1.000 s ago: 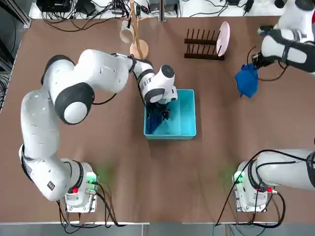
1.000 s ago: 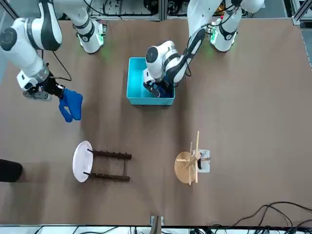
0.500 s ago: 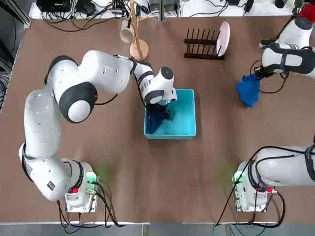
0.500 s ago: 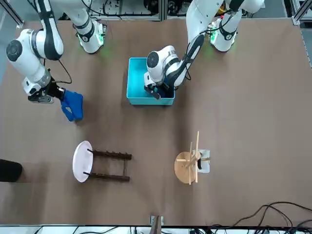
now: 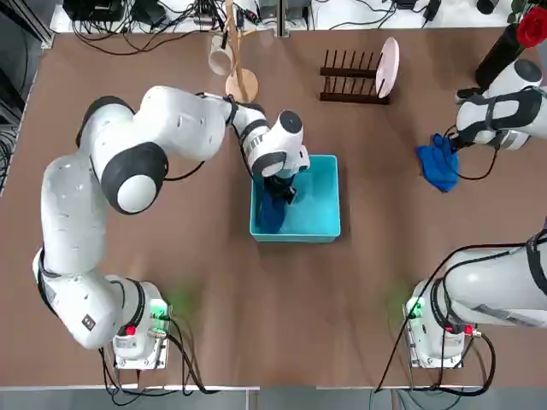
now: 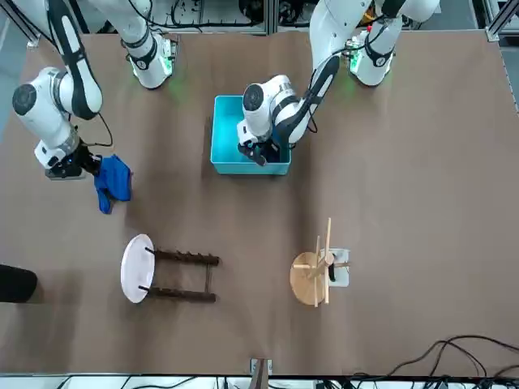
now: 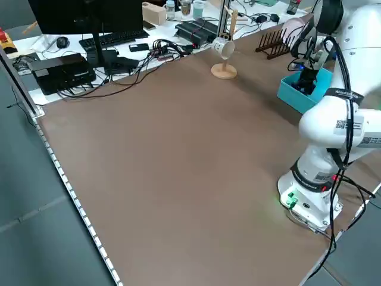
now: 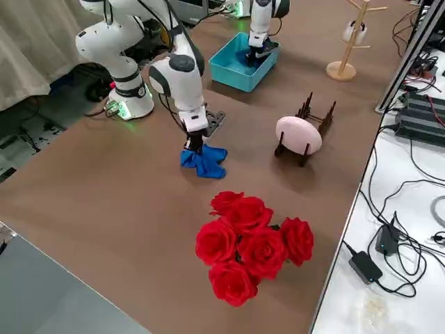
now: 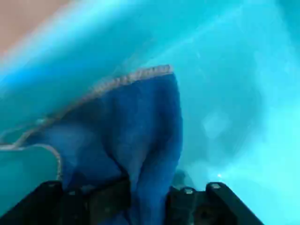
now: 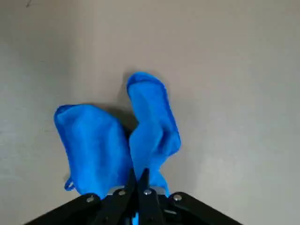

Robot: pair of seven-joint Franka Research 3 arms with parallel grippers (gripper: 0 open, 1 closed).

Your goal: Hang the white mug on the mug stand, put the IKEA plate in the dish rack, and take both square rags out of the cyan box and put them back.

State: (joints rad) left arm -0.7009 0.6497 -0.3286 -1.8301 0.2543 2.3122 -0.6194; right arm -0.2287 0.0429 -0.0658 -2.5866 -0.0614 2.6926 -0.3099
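My left gripper (image 5: 285, 190) reaches down into the cyan box (image 5: 320, 218) and is shut on a dark blue square rag (image 9: 131, 136), which bunches up between its fingers. On the table's right side my right gripper (image 5: 450, 145) is shut on the other square rag (image 5: 439, 166). That rag hangs crumpled with its lower folds resting on the table (image 8: 203, 161). The white mug (image 5: 220, 55) hangs on a peg of the mug stand (image 5: 241, 85). At the far side, the IKEA plate (image 5: 388, 67) stands on edge at the right end of the dish rack (image 5: 350, 81).
A bunch of red roses (image 8: 250, 243) stands near the table's right edge, beyond the right gripper. Cables and electronics (image 7: 119, 53) lie past the far edge. Bare brown tabletop (image 5: 256, 316) stretches between the box and the arm bases.
My left gripper's fingers have closed on the rag inside the box. The right gripper has carried its rag further right and down, so the cloth now rests on the table.
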